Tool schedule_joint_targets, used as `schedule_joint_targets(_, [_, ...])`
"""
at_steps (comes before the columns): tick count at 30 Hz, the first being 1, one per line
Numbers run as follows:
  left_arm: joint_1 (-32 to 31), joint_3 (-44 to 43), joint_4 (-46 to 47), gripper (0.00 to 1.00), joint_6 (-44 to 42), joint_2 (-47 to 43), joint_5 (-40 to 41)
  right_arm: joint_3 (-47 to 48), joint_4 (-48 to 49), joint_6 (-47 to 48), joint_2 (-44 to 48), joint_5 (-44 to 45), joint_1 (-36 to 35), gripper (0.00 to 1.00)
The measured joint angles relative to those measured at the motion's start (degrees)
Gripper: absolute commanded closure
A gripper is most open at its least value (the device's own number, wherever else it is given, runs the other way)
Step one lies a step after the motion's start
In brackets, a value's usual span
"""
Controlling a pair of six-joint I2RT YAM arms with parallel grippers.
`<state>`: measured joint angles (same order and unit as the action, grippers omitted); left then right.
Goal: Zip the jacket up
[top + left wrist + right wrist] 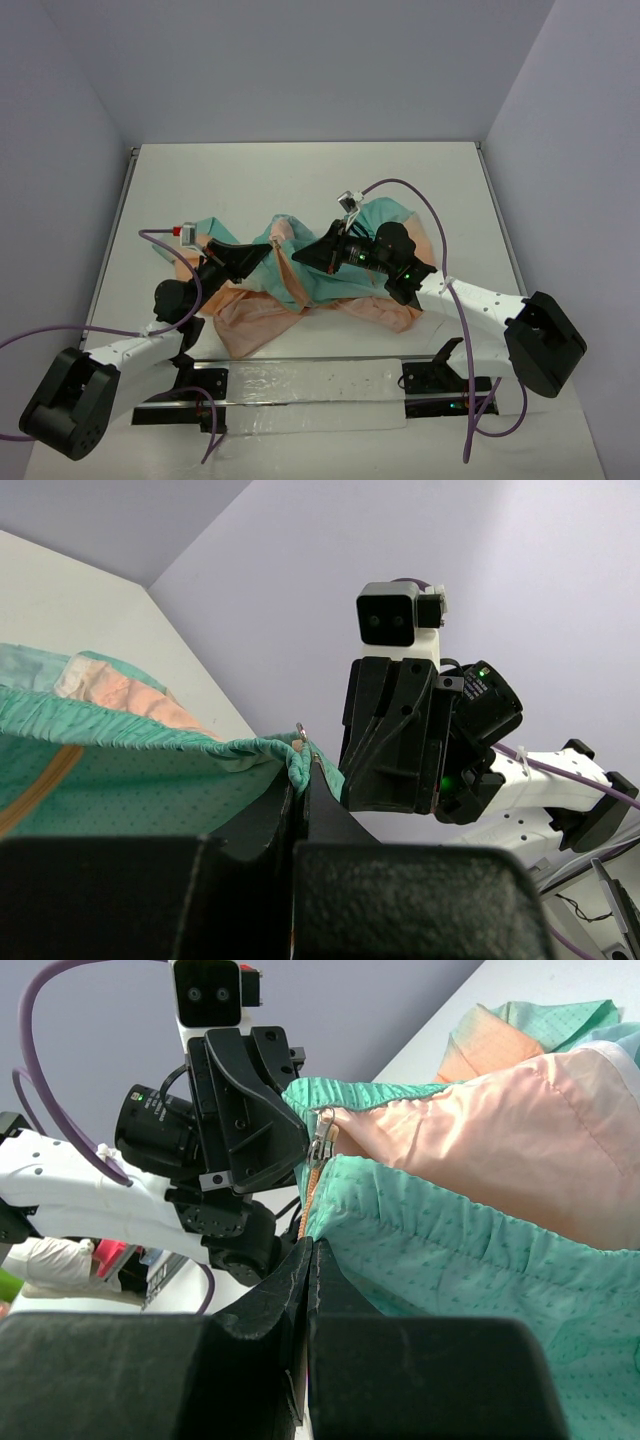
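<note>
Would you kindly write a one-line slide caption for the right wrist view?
The right gripper is shut on the jacket hem below the zipper pull; the left gripper grips the hem beside it.

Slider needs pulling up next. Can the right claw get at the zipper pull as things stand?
Probably not yet: the right claw is shut on the jacket close beside the zipper pull, so it would have to let go first. The pull itself hangs uncovered, next to the left claw.

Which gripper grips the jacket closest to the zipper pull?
The left gripper: the metal zipper pull sits right at its shut tips, whereas the right gripper pinches the jacket farther along its teal edge.
</note>
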<state>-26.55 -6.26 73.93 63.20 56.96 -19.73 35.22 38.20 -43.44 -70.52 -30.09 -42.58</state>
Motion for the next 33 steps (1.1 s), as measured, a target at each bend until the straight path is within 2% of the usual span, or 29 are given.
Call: schedule_joint_targets(33, [0.0, 0.0, 0.0, 1.0, 0.2, 0.6, 0.0, 0.0, 0.0, 0.0, -0.1, 0.0, 0.0, 1.0])
